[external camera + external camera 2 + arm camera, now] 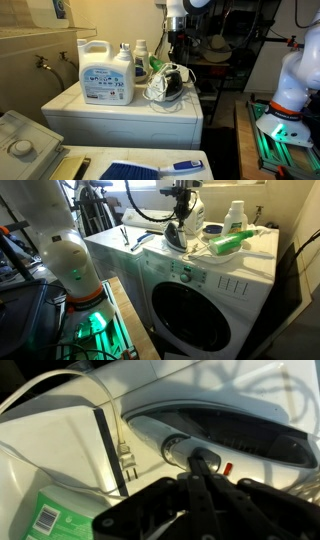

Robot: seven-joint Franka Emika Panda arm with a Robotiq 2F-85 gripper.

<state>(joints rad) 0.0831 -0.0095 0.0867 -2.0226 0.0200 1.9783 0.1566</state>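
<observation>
One gripper (203, 466), fingers together, hovers at the cord end of the iron (176, 237). Approach seems the step in hand; grasping it would call for opening first.

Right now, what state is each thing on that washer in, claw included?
Clothes iron: resting on the washer, cord loose.
Plug: unplugged, lying free.
Detergent jug: upright, capped.
Green bottle: lying on its side.
Washer door: shut.
Claw: right above the iron; shut.
</observation>
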